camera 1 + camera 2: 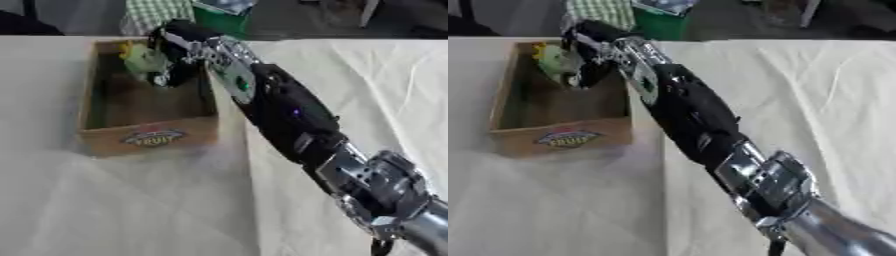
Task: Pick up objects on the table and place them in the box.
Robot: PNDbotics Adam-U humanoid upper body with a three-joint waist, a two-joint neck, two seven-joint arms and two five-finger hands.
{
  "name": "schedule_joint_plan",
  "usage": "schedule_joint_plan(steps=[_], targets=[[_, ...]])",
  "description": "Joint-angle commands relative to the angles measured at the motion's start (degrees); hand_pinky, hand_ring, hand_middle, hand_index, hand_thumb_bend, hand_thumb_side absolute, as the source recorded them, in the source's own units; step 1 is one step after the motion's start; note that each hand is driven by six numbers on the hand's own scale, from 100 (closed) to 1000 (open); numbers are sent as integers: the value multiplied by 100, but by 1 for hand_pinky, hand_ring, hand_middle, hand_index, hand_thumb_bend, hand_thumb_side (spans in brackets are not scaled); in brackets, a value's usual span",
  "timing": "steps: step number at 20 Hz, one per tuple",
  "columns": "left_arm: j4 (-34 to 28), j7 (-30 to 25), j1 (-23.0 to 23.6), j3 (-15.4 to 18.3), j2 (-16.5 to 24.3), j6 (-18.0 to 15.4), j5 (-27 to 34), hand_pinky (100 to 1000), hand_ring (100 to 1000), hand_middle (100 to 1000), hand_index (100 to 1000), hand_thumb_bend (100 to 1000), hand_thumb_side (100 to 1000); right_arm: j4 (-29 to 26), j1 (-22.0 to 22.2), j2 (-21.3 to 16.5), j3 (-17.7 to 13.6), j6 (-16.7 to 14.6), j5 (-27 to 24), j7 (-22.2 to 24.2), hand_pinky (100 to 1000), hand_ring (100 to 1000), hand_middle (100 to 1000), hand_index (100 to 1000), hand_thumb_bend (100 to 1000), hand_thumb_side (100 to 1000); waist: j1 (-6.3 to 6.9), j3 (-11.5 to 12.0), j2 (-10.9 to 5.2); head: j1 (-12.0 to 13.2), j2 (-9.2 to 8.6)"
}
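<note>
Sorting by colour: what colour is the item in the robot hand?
Pale green item, clearest in left eye view.

A box point(147, 135) sits on the left of the surface point(131, 210); the right hand point(171, 55) holds a toy point(143, 60) over its far end.

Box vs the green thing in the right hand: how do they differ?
The box is brown wood, straight-sided, with a fruit label on its front; the green thing is pale green, small and rounded. The box rests on the table; the green thing is held over the box's far end by the right hand. No shared trait is plain.
</note>
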Motion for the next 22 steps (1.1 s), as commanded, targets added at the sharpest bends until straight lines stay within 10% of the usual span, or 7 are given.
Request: schedule_joint_plan(steps=[1, 3, 5, 7, 9, 17, 22], targets=[[-98, -3, -22, 15, 162, -4, 1, 739, 541, 519, 696, 100, 567, 21, -210, -5, -29, -337, 196, 639, 850, 791, 671, 849, 100, 166, 27, 17, -98, -1, -29], [-98, -3, -2, 18, 160, 4, -1, 739, 541, 518, 696, 100, 568, 34, -243, 19, -83, -439, 253, 904, 872, 835, 771, 928, 100, 163, 22, 16, -106, 7, -27], [-98, -6, 1, 20, 160, 6, -2, 739, 541, 518, 696, 100, 567, 14, -283, 23, -118, -522, 315, 1073, 896, 877, 811, 978, 100, 380, 18, 18, -115, 7, -17], [-98, -7, 3, 21, 164, 10, -3, 739, 541, 518, 696, 100, 567, -49, -333, -10, -153, -537, 425, 1091, 897, 887, 822, 989, 434, 496, 15, 14, -122, 16, -8], [-98, -7, -1, 22, 167, 13, -5, 740, 541, 518, 696, 100, 567, -119, -387, -57, -204, -459, 530, 972, 897, 890, 829, 1000, 534, 530, 9, 6, -130, 28, 1], [-98, 75, 16, 66, 177, -5, -23, 739, 540, 517, 696, 100, 565, -831, -373, -614, -206, -94, 202, 317, 894, 879, 829, 1000, 340, 590, 19, -128, -168, 124, 29], [-98, 116, 47, 95, 184, -10, -55, 739, 540, 517, 696, 100, 564, -2045, -263, -1429, -231, 874, -633, -731, 866, 836, 787, 901, 100, 534, 44, -241, -192, 261, 109]])
